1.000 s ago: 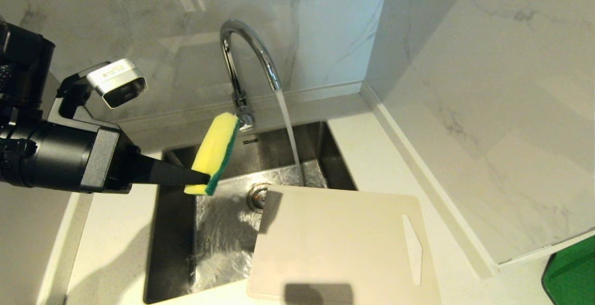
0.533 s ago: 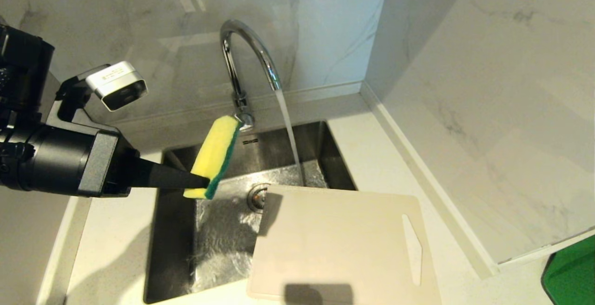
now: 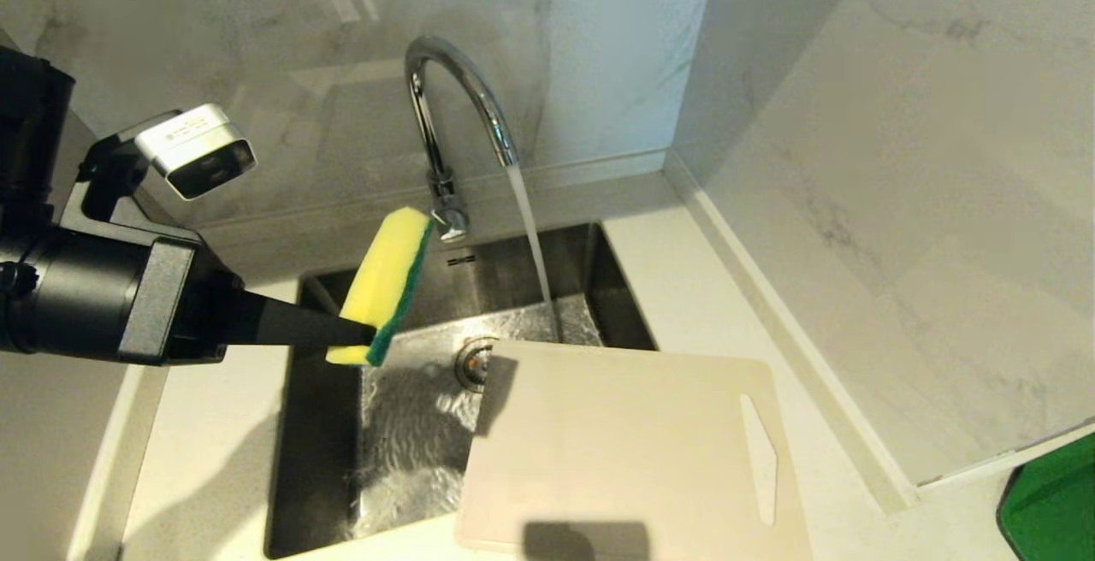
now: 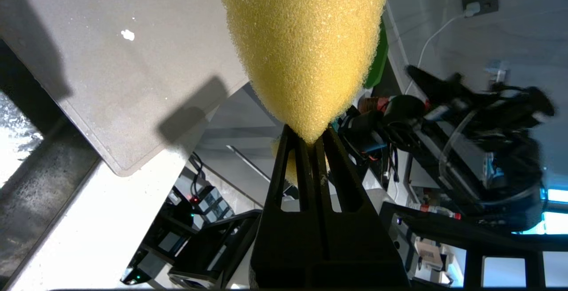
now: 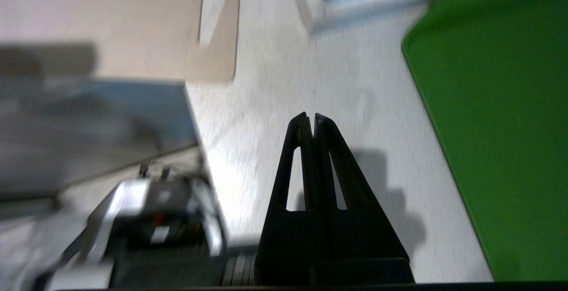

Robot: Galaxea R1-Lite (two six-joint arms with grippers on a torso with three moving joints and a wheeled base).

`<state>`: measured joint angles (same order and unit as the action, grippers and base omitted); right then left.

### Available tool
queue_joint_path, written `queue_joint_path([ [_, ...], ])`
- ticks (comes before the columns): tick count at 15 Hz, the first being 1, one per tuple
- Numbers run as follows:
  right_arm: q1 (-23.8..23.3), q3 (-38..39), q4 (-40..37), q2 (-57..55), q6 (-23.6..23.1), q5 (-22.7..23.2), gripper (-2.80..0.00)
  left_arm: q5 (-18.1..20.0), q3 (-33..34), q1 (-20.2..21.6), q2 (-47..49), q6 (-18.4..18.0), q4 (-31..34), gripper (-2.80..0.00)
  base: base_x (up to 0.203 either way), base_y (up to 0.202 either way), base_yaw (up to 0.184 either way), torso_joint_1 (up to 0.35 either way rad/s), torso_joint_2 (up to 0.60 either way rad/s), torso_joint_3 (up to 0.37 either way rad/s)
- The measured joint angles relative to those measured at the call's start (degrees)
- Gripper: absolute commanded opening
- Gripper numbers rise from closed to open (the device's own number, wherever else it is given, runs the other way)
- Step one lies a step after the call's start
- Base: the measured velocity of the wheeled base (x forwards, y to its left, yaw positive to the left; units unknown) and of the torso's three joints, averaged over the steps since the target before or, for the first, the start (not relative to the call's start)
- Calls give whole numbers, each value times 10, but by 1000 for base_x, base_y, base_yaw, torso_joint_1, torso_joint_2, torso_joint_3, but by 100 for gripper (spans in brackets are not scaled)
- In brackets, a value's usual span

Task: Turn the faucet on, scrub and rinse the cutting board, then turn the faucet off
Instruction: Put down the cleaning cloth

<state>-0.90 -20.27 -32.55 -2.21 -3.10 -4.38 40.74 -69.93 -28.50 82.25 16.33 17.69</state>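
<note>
Water is running from the faucet [image 3: 453, 108] into the sink [image 3: 325, 424], so the tap is already on. The stream is falling just behind the far edge of the cutting board [image 3: 629, 450], not on it yet.

The cutting board is lying flat, with one end sticking out over the sink and the other end resting on the worktop [image 3: 855, 510]. That is probably so the dirty water can drip into the sink while the board is being washed. Its slot handle is on the worktop side.

The left gripper [image 3: 364, 337] is hanging over the left part of the sink, well apart from the board. Its fingers are pressed tight on the bottom end of a yellow and green sponge [image 3: 385, 283]. The sponge is standing up and leaning a bit, so its wide face is free to rub the board.

The right gripper [image 5: 309, 118] is over the worktop near the board's handle end, beside something green [image 5: 497, 118]. Its fingers are pressed together and holding nothing.

I think the scrubbing is the next step.
</note>
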Motion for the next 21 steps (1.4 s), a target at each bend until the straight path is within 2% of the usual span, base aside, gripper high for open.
queue_joint_path([
  [3, 1, 131, 213, 16, -27, 2, -280, 0, 4, 0, -4, 0, 0, -280, 0, 0, 0, 0, 0, 0],
  [5, 1, 169, 305, 20, -35, 7, -280, 0, 4, 0, -6, 0, 0, -280, 0, 0, 0, 0, 0, 0],
  [6, 2, 177, 323, 21, -30, 8, -280, 0, 5, 0, -7, 0, 0, -280, 0, 0, 0, 0, 0, 0],
  [8, 2, 184, 329, 22, -13, 17, -280, 0, 6, 0, -7, 0, 0, -280, 0, 0, 0, 0, 0, 0],
  [10, 2, 197, 324, 22, 6, 50, -280, 0, 7, 0, -7, 0, 0, -280, 0, 0, 0, 0, 0, 0],
  [12, 2, 201, 325, 22, 24, 52, -280, 0, 6, 0, -6, -2, 0, -280, 0, 0, 0, 0, 0, 0],
  [18, 2, 203, 325, 23, 26, 52, -280, -1, -17, -1, 22, -4, -21, -280, 0, 0, 0, 0, 0, 0],
  [20, 2, 203, 325, 23, 26, 52, -280, -15, -40, -5, 41, -4, -20, -280, 0, 0, 0, 0, 0, 0],
  [21, 2, 203, 325, 23, 26, 52, -280, -35, -54, -8, 54, -6, -17, -280, 0, 0, 0, 0, 0, 0],
])
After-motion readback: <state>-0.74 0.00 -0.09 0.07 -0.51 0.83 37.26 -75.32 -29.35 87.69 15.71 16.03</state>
